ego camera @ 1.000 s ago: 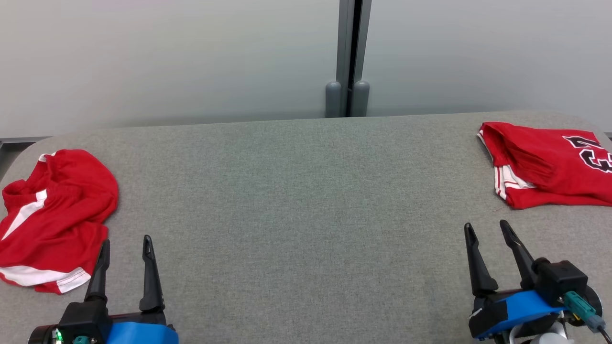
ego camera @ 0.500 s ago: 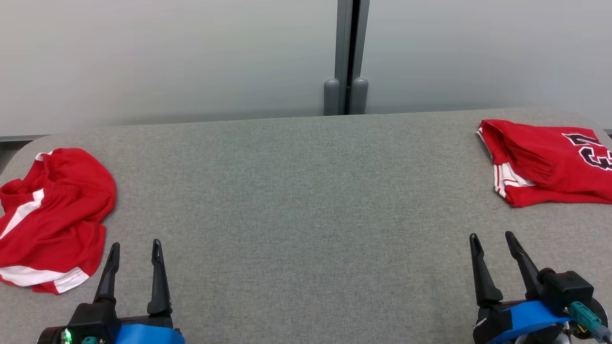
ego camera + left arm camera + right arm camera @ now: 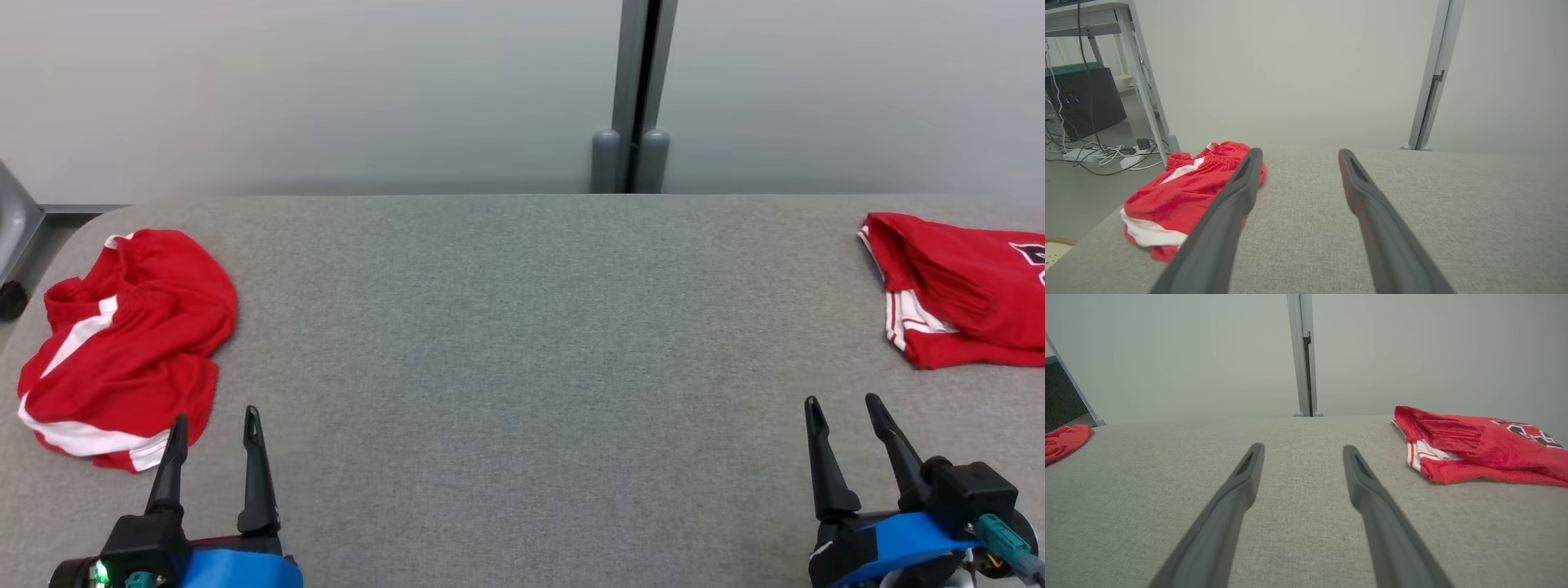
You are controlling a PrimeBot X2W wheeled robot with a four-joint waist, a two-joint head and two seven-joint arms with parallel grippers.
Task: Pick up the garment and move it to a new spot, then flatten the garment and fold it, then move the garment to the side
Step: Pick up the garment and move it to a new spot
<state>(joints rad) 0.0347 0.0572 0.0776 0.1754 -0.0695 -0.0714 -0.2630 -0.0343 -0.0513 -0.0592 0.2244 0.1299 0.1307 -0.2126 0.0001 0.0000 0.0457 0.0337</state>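
A crumpled red garment with white stripes [image 3: 131, 335] lies at the left end of the grey table [image 3: 522, 343]; the left wrist view has it [image 3: 1180, 200] left of the fingers. My left gripper [image 3: 215, 420] hovers open and empty just right of its near edge. A folded red jersey with black numerals [image 3: 967, 286] rests at the table's right end, seen too in the right wrist view [image 3: 1478, 445]. Open with nothing between its fingers, my right gripper [image 3: 843, 406] stays in front of that jersey.
A pale wall with a grey vertical post [image 3: 633, 90] runs behind the table. Off the table's left end stand a metal table leg [image 3: 1145, 77], a dark box [image 3: 1084, 102] and floor cables [image 3: 1102, 155].
The head camera has turned left, shifting the whole picture right. Both grippers have stayed raised near the table's front edge and open. Neither garment has moved on the table.
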